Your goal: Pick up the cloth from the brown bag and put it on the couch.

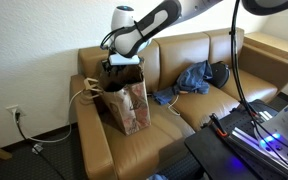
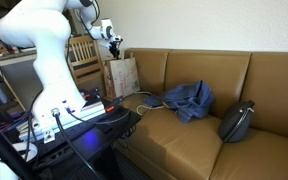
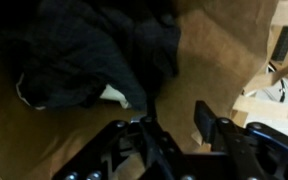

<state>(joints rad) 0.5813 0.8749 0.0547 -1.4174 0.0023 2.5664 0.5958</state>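
At upper left the white arm (image 2: 42,55) holds its gripper (image 2: 115,48) over the brown bag (image 2: 123,77) on the couch (image 2: 184,142); a blue cloth (image 2: 189,98) lies mid-frame, a black bag (image 2: 237,121) lower right.

Wall (image 1: 34,40): pale, textured, fills upper left | Outlet (image 1: 14,112): white, low at left edge, dark cord trailing down | Floor (image 1: 54,160): grey carpet, lower left | Couch (image 1: 199,45): tan leather, spans mid-frame in both exterior views, soft even light | Chair (image 2: 82,52): wooden slats, upper left, beyond couch end
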